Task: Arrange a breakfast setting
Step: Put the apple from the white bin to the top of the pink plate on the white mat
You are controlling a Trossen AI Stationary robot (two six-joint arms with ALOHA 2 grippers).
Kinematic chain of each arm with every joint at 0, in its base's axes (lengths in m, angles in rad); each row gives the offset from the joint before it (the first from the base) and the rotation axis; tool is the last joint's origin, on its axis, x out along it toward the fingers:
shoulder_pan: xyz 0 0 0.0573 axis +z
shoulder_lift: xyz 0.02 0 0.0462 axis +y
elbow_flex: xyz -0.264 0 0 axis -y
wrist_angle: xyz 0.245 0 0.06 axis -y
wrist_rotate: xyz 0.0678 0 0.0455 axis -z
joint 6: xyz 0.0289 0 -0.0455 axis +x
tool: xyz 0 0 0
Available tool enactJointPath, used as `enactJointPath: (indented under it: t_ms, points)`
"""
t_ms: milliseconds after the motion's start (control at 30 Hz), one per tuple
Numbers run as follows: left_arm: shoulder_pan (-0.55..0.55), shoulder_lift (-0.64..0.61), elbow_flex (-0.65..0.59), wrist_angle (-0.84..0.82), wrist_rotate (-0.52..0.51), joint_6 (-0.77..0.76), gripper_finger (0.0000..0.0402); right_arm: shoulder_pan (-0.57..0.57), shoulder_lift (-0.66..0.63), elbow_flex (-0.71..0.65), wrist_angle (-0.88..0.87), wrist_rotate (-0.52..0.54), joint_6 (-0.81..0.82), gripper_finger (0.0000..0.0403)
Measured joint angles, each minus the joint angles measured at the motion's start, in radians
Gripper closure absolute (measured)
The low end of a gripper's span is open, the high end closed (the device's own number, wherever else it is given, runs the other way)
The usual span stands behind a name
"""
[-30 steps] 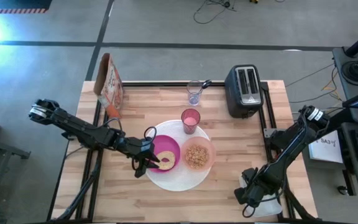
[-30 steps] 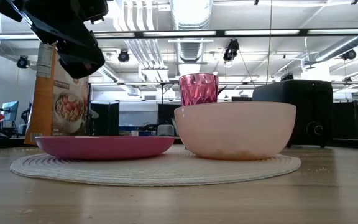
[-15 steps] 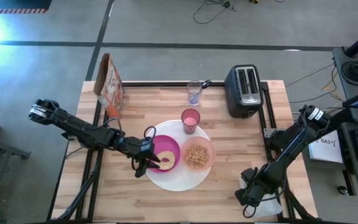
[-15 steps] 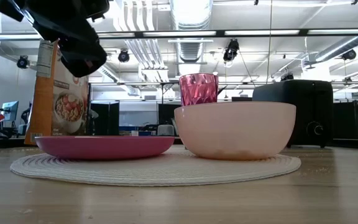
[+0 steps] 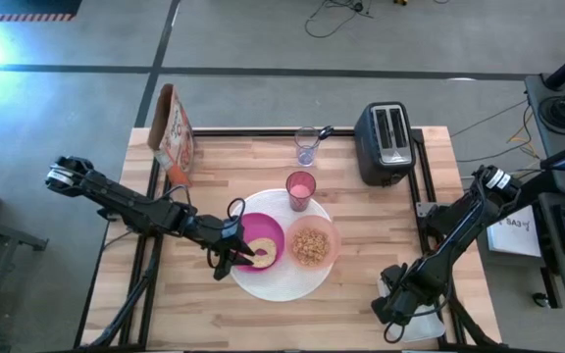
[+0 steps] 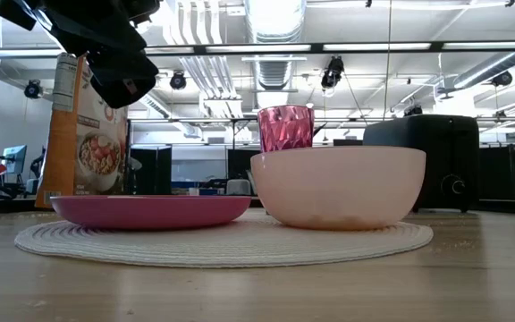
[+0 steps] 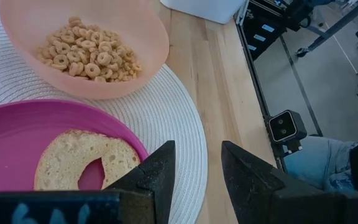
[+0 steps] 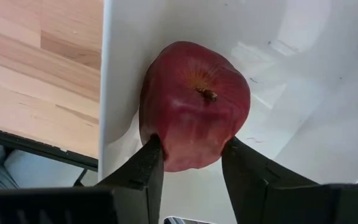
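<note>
Closing right tool on the red apple, sitting in a white bin at the counter's near right corner; squeezing across its narrower end before lifting. Hovering left tool, parted and empty, beside the bagel half on the magenta plate.

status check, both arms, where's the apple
Right tool closed around red apple in white bin. Left tool open above bagel on magenta plate. Nothing blocking.

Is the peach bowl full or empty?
Partly full: the peach bowl holds ring cereal across its bottom, below the rim.
</note>
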Motion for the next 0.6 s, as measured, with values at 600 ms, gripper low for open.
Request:
enactJointPath:
  t_ms: [600]
  points:
    - [0.000, 0.000, 0.000, 0.017, 0.000, -0.010, 0.0288, 0.001, -0.213, -0.005, -0.111, 0.026, 0.013, 0.0284]
